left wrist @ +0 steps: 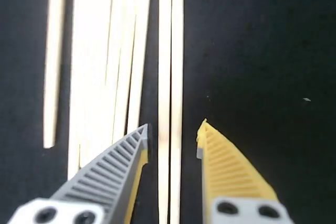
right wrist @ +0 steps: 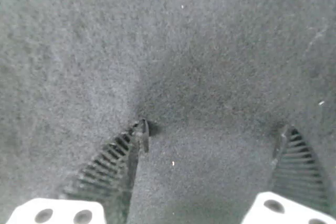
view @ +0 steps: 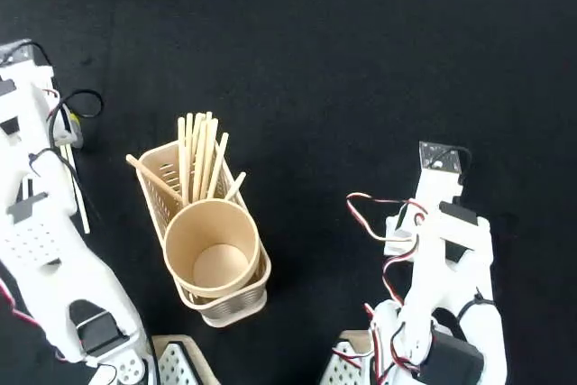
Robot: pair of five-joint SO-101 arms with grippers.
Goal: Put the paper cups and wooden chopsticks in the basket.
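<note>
Two wooden chopsticks [left wrist: 170, 51] lie side by side and run straight between the fingers of the left gripper [left wrist: 173, 126]. Its jaws stand apart with a dark gap on either side of the pair, so nothing is clamped. More loose chopsticks [left wrist: 105, 61] lie just outside the grey finger [left wrist: 118, 169], on the side away from the yellow finger [left wrist: 228, 166], roughly parallel to the pair. In the high view the basket [view: 155, 185] stands between the two arms, nearer the left one. It holds an upright paper cup [view: 213, 245] at one end and a bunch of chopsticks [view: 198, 160] leaning out of the other end. The right gripper [right wrist: 214, 129] is spread wide as well, holding nothing, its two fingers over bare black tablecloth [right wrist: 210, 51], well apart from the basket.
</note>
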